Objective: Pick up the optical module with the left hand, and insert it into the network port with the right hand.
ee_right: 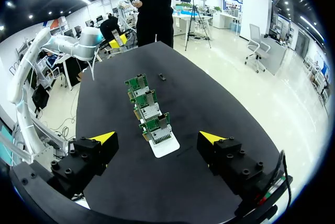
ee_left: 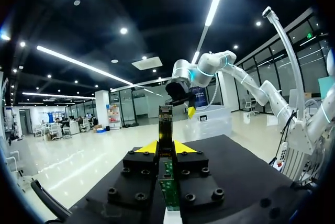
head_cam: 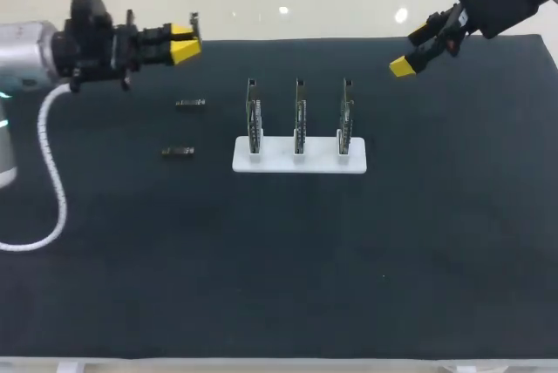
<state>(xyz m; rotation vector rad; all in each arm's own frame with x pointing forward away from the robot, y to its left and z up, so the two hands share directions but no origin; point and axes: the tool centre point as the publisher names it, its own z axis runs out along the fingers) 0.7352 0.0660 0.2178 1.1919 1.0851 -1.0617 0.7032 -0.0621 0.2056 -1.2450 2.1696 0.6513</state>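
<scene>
Left gripper (ee_left: 166,147), raised above the mat (head_cam: 279,260), is closed on the optical module (ee_left: 165,119), held out toward the wide-open, empty right gripper (ee_right: 158,138), apparently for handover ahead of insertion at the network port boards (head_cam: 299,120).

Three boards (head_cam: 299,120) stand in a row on a base (head_cam: 299,162) mid-bench (head_cam: 279,286); two modules (head_cam: 190,104) lie left of it, a third module (ee_left: 165,124) in the left tool (head_cam: 185,46).

- Table (head_cam: 261,260): matt dark cloth.
- Base (head_cam: 299,162): smooth white plastic, slightly glossy.
- Boards (ee_right: 149,110): green laminate with shiny metal ports.
- Module (ee_left: 165,122) in left gripper (ee_left: 165,148): dull dark metal, probably.
- Right gripper (ee_right: 157,139) fingers (ee_right: 86,158): matt black blocks, smooth yellow tips.
</scene>
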